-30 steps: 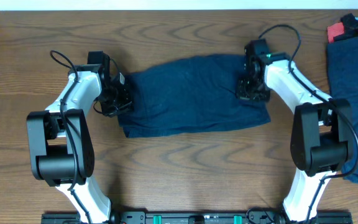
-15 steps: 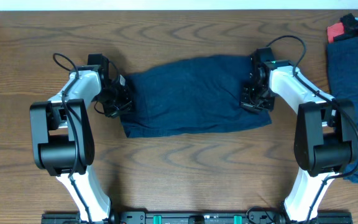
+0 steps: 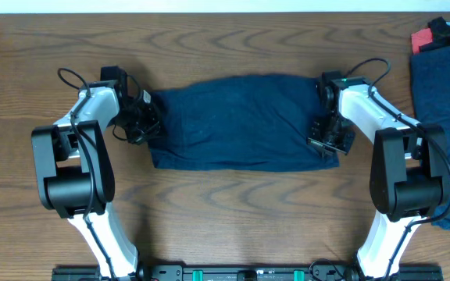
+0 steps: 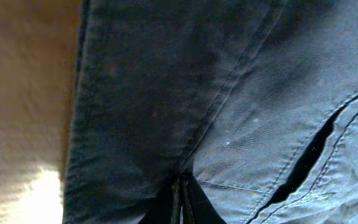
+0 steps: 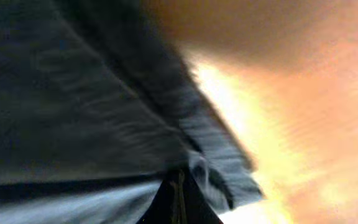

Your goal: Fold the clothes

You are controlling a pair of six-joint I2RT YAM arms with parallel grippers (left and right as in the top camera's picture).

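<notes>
A dark navy garment [image 3: 237, 121] lies folded in a wide band across the middle of the table. My left gripper [image 3: 145, 125] is shut on its left edge; the left wrist view shows the closed fingertips [image 4: 180, 199] pinching navy cloth [image 4: 166, 93] with seams. My right gripper [image 3: 328, 142] is shut on the garment's lower right corner; the right wrist view, blurred, shows the closed fingertips [image 5: 178, 193] gripping the cloth's hem [image 5: 104, 112] over the wood.
A pile of dark blue clothes [image 3: 444, 101] lies at the right edge of the table, with a red piece [image 3: 424, 39] and a black one at its top. Bare wooden table [image 3: 233, 203] lies in front of the garment.
My right gripper has moved toward the front and right, dragging the garment's right end with it and flattening it. My left gripper has shifted slightly back and left.
</notes>
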